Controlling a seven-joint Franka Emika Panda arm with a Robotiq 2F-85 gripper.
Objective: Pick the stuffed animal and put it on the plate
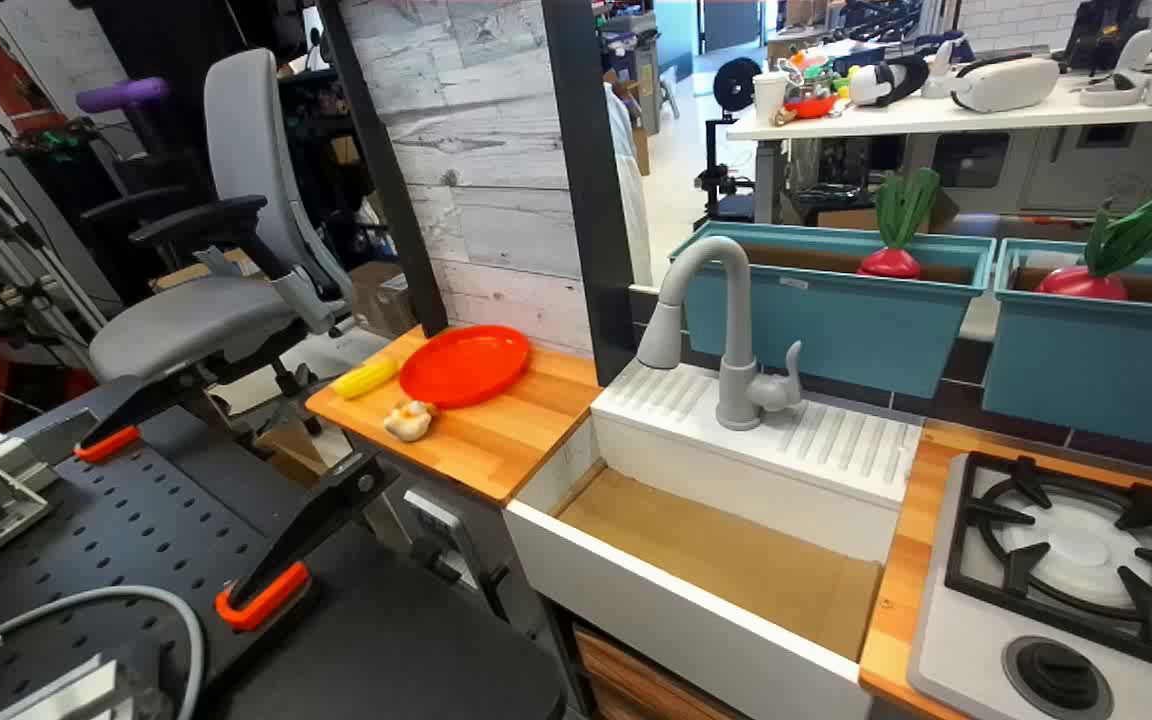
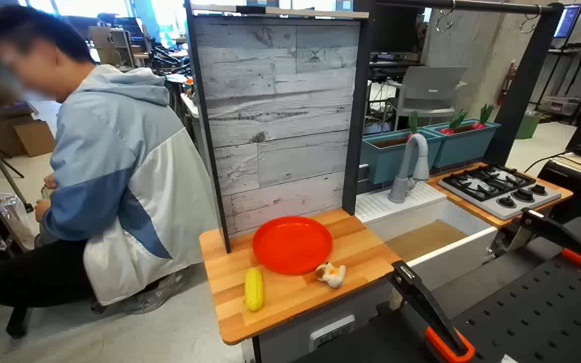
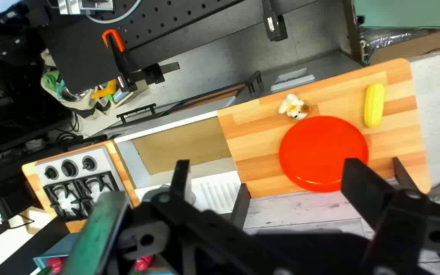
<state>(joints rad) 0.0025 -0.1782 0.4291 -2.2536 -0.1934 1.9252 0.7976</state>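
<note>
The stuffed animal is a small pale cream lump with a brown patch. It lies on the wooden counter in both exterior views and in the wrist view. It is close beside the rim of the red plate; I cannot tell whether they touch. The plate lies flat with nothing on it. My gripper shows only in the wrist view, with its two black fingers wide apart and nothing between them. It is high above the counter, and one fingertip overlaps the view of the plate.
A yellow corn-like toy lies beside the plate. A grey-white panel stands behind it. The sink with its faucet and the stove adjoin. A person crouches nearby.
</note>
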